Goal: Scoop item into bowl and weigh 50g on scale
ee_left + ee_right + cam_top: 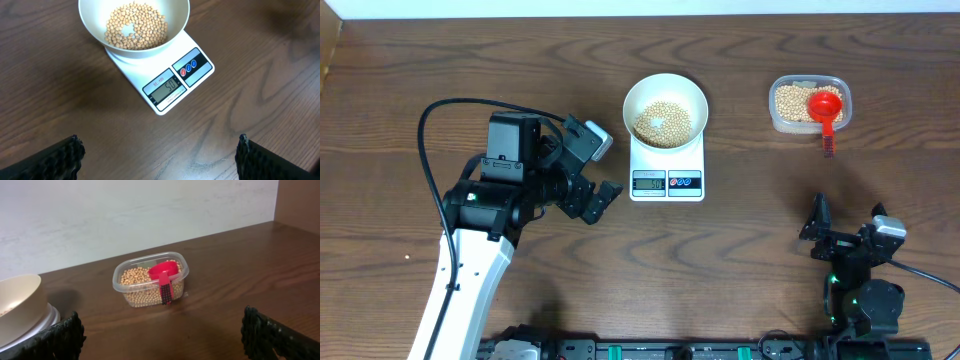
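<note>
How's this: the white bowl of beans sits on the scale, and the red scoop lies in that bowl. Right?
Not quite. The red scoop lies in the clear container, not the white bowl, as the overhead view shows. That bowl of beans does sit on the scale.

1. Bowl: one.
2. Scale: one, with one display. The coloured buttons beside the display number three.
3. Container: one.
4. Scoop: one.
5. Beans: too many to count, in two lots, one in the bowl and one in the container.
6. Arms: two, the left arm and the right arm.
7. Grippers: two, the left gripper and the right gripper, each with two fingers.
8. Cables: two in view, one at the left arm and one at the right arm.
9. Table: one.
</note>
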You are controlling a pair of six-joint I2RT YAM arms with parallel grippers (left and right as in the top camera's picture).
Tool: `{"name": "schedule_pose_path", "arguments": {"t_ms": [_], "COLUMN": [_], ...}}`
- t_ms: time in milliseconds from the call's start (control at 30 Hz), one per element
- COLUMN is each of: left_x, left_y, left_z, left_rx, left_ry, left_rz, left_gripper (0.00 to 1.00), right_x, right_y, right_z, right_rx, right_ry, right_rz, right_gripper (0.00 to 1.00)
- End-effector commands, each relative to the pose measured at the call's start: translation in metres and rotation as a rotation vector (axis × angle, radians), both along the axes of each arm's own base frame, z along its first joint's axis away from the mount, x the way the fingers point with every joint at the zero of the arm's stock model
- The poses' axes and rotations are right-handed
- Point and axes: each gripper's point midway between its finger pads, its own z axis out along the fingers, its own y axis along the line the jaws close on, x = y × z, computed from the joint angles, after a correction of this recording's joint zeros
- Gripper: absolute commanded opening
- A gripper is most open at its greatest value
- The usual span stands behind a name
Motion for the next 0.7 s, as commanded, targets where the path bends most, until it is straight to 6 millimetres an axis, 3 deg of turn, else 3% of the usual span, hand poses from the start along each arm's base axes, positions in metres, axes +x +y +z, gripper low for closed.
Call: {"name": "schedule_pose_path", "arguments": {"t_ms": [0, 133, 367, 667], "left_x": [0.002, -0.004, -0.014, -0.034], "left_y": [0.000, 0.008, 0.021, 0.060], "left_z": [0.011, 0.020, 0.059, 0.064], "left_rx": [0.007, 0.037, 0.044, 0.091], "left_ry": [-0.042, -0.088, -0.337, -0.586], "left_rz": [-0.011, 0.017, 0.072, 0.235], "left_gripper": [0.99, 0.99, 0.99, 0.99], "right_x": [0.000, 0.000, 0.000, 0.000], "right_y": [-0.001, -0.001, -0.001, -0.001], "right_z": [0.000, 0.000, 0.000, 0.000], "right_rx": [-0.015, -0.015, -0.015, -0.015], "right_ry": [-0.001, -0.001, -0.001, -0.001], "right_rz": [-0.008, -0.008, -0.008, -0.008], "right_gripper": [0.99, 0.99, 0.99, 0.99]}}
